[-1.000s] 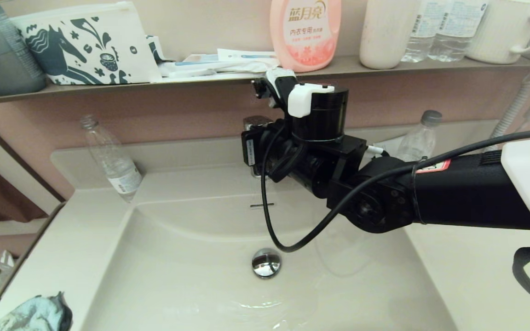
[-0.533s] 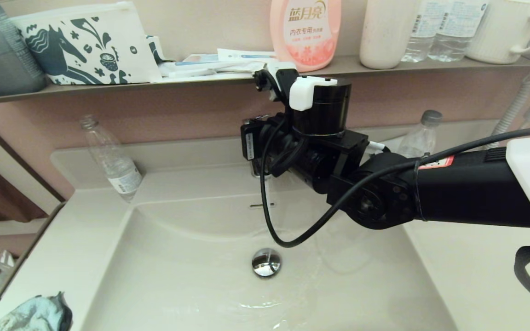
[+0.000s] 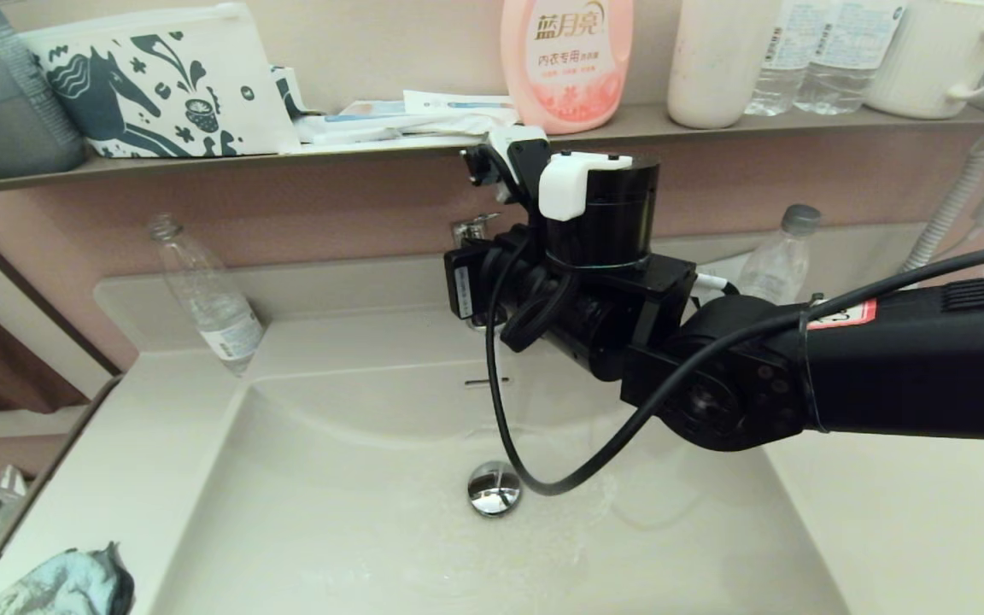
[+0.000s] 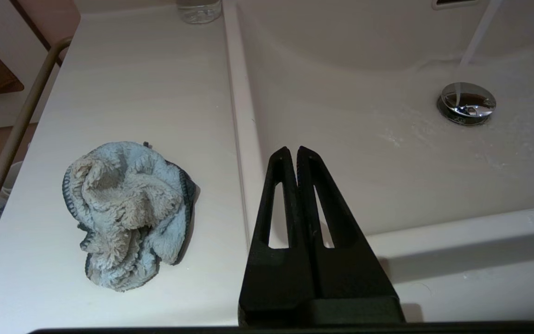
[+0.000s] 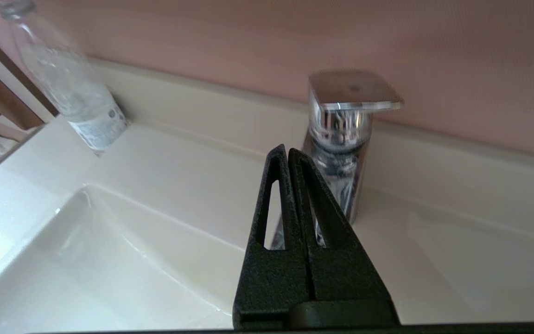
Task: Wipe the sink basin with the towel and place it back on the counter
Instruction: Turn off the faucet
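Observation:
The towel point(image 4: 125, 211) lies crumpled on the counter point(image 4: 132, 83) left of the sink basin point(image 4: 364, 116), light grey-blue with dark edges; the head view shows it at the bottom left corner point(image 3: 65, 585). My left gripper point(image 4: 293, 149) hovers shut and empty over the basin's left rim, just right of the towel. My right gripper point(image 5: 287, 149) is shut and empty right in front of the chrome faucet point(image 5: 341, 134). In the head view its wrist point(image 3: 594, 282) hides its fingertips. Water runs from the faucet onto the drain plug point(image 3: 494, 489) and wets the basin point(image 3: 330, 512).
One clear plastic bottle point(image 3: 206, 295) leans at the counter's back left and another point(image 3: 774, 256) stands at the back right. The brown-grey wall shelf point(image 3: 372, 145) above carries a horse-printed pouch point(image 3: 159, 85), a pink detergent bottle point(image 3: 567, 60), cups and bottles. A rail point(image 4: 12, 139) runs along the counter's left edge.
My right arm has drawn back a little from the faucet toward the lower right. Running water has spread across the basin floor around the drain. The towel has not moved.

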